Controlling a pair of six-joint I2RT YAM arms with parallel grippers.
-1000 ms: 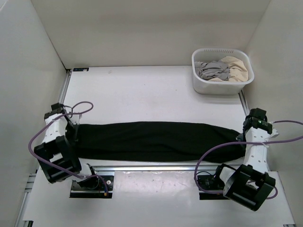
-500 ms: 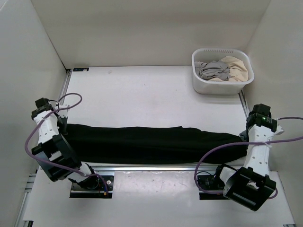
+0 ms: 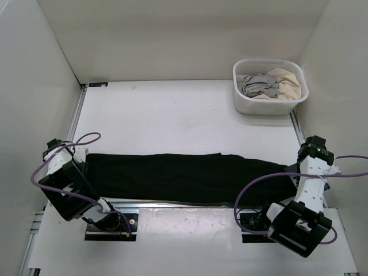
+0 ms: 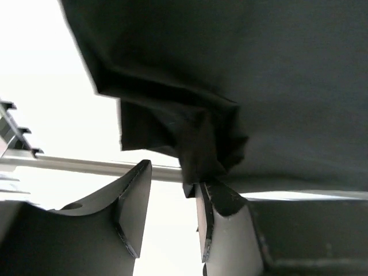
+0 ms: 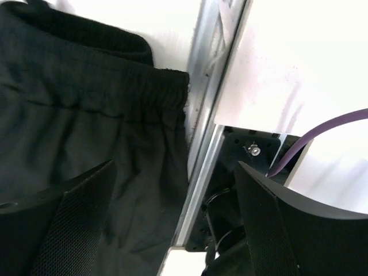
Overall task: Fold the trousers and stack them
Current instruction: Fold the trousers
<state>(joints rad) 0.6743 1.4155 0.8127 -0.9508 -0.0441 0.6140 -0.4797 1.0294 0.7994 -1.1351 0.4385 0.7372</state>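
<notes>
The trousers (image 3: pixel 184 177) lay stretched in a long flat band across the near part of the table (image 3: pixel 172 115), close along its near edge, with the elastic waistband at the right edge and the other end at the left edge. The left gripper (image 4: pixel 172 178) stood partly open, holding nothing, but a bunched tuft of cloth rested against one fingertip (image 4: pixel 210 198). If that arm pulled away with the tuft caught, it would probably drag the end up and crumple the flat lay. The right gripper (image 5: pixel 172 167) stood wide open over the waistband, gripping nothing. Closing there might have pinched only the top layer, leaving the lower one behind and the fold crooked. The metal rail (image 5: pixel 198 167) ran just beside the waistband, so a low finger could have struck it or trapped cloth against it. Lying so near the edge, the soft fabric also risked sliding over the rail during a fold. The basket (image 3: pixel 247 103) sat well apart in the far right corner.
</notes>
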